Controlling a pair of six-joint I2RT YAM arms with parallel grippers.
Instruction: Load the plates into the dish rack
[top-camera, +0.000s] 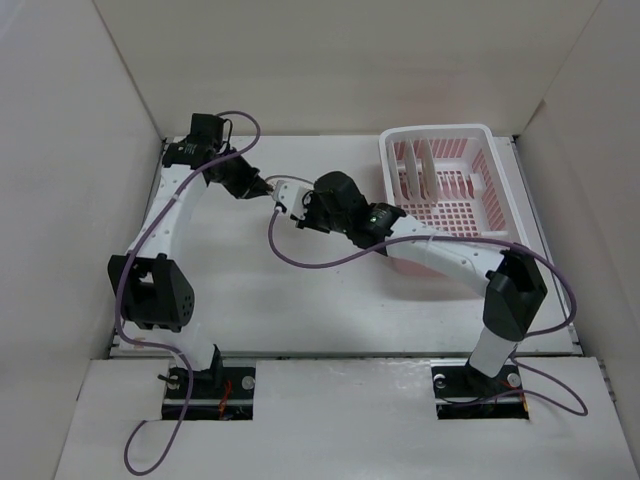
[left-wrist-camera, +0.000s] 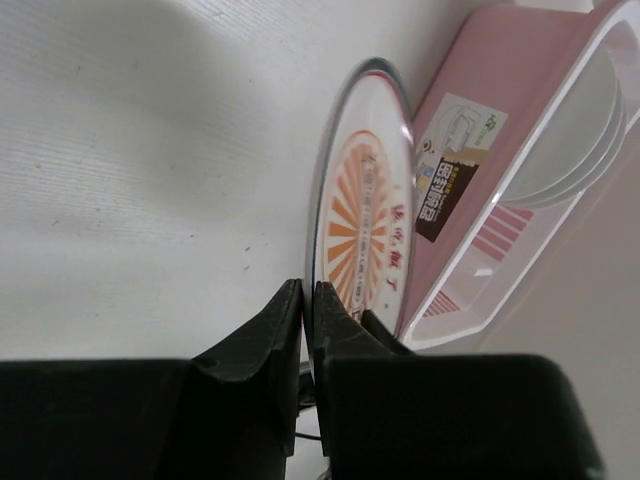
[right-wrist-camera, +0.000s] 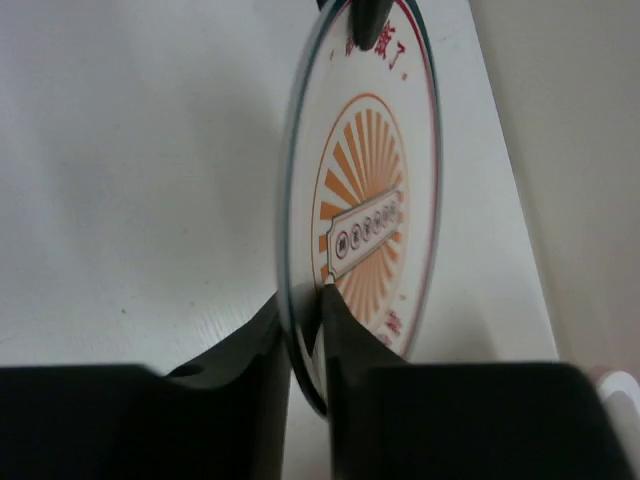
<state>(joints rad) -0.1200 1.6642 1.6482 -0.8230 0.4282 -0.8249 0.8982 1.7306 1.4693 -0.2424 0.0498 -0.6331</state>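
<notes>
Sunburst plate (right-wrist-camera: 370, 200), round, glossy and thin with a dark rim, stands on edge just left of the pink gridded plastic dish rack (top-camera: 436, 131). Your left gripper (left-wrist-camera: 305, 295) is clamped on its rim, and your right gripper (right-wrist-camera: 300, 310) pinches the opposite edge. Pale plates (top-camera: 418, 170) stand upright inside the rack.

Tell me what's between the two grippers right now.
One plate with an orange sunburst, held on edge. The left gripper pinches one side of its rim, the right gripper the opposite side. Both wrist views show it.
</notes>
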